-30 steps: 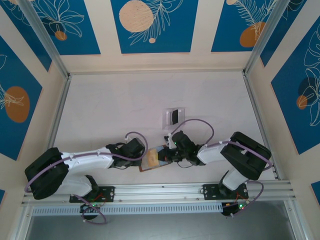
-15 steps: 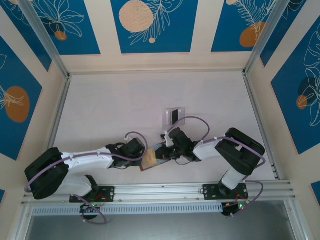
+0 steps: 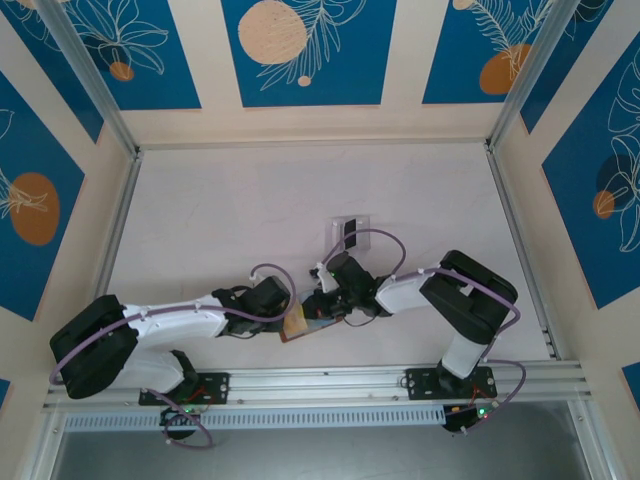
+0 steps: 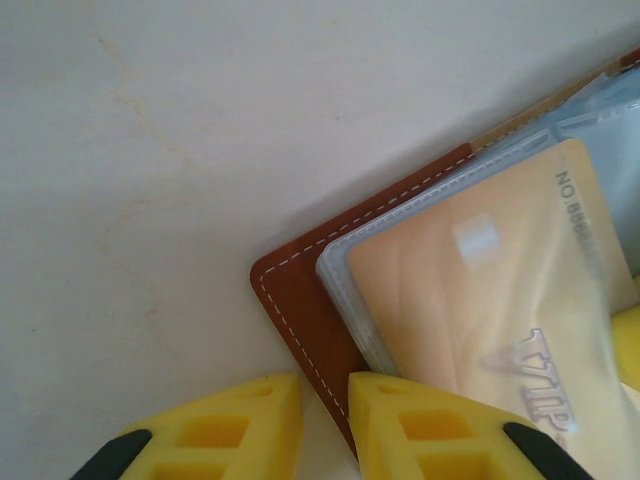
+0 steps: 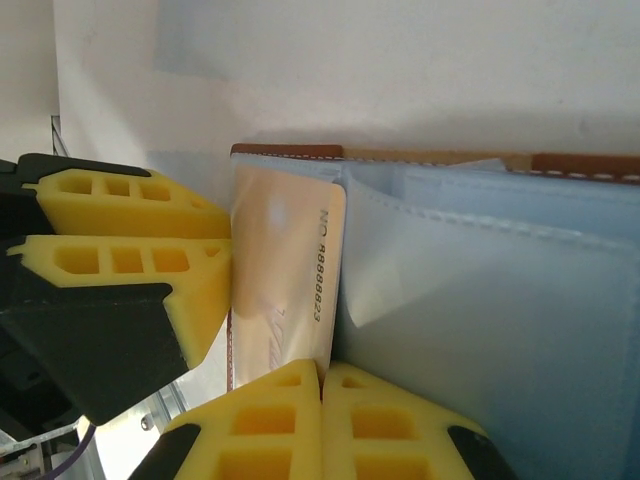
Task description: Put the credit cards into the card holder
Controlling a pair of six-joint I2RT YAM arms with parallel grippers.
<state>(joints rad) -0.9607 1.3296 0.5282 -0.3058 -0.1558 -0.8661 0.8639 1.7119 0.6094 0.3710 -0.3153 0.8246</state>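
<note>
Right fingers (image 5: pixel 315 400) have slid left over the card holder (image 4: pixel 295 310).

Pale yellow credit card (image 4: pixel 480 300): small dark "NO." before a row of eights, large embossed "VIP".

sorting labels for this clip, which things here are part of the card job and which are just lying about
Part of the job:
- card holder, open on the table
- pale yellow card, lying in its clear pocket
- dark card, apparently a card, waiting farther back

Just lying about:
- clear stand that the dark card sits in
- blue leaf wall panels
</note>
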